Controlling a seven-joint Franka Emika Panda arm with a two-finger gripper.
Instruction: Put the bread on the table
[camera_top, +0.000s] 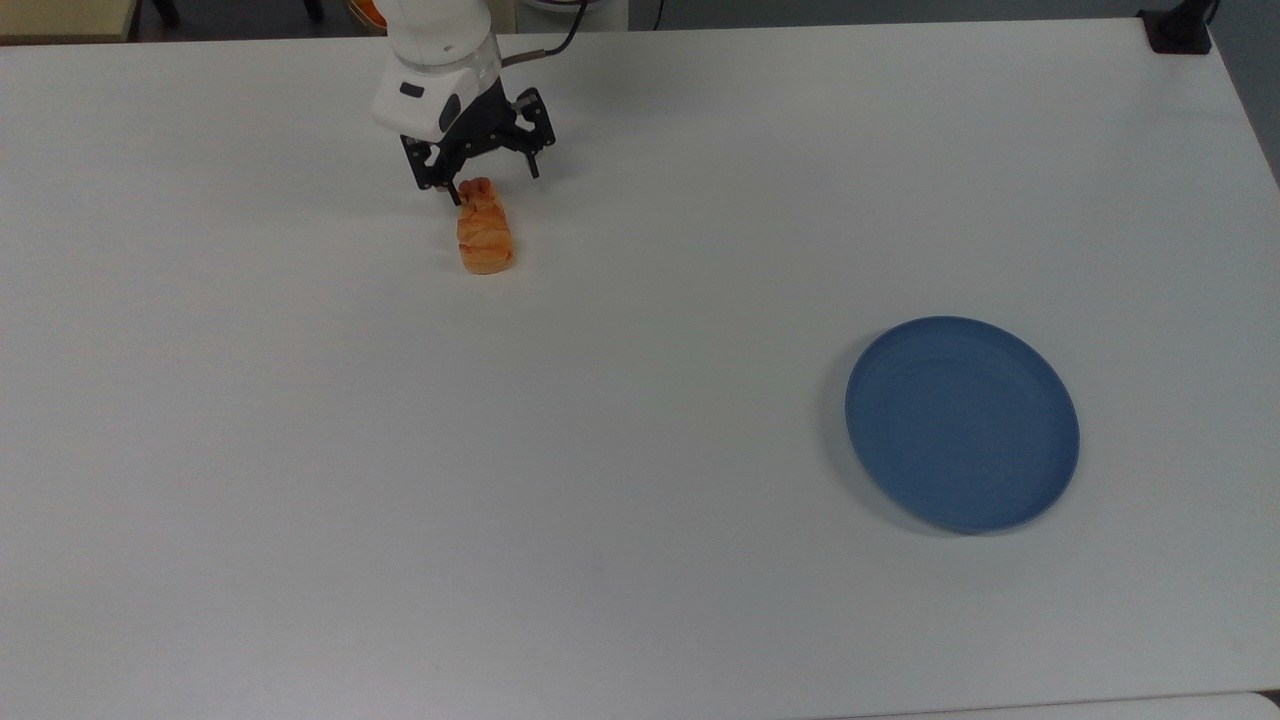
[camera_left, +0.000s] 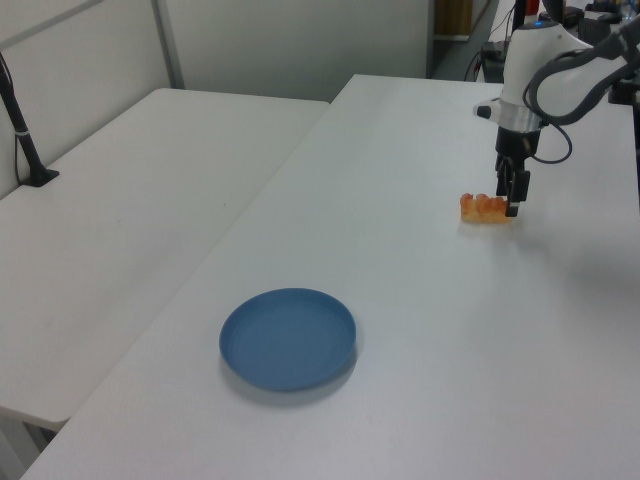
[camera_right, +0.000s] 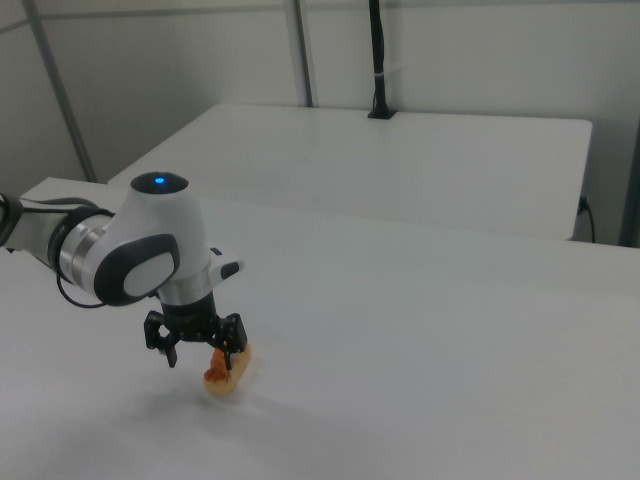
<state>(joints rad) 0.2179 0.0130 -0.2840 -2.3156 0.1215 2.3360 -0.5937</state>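
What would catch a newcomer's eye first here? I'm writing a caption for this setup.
First the golden-orange bread, lying on the white table near the top view's upper left, with the open gripper right above its far end. Next the empty blue plate, off toward the top view's lower right.

White arm reaching in over the worktop's far edge in the top view, wrist vertical, claw (camera_top: 482, 182) pointing down, fingers spread apart.
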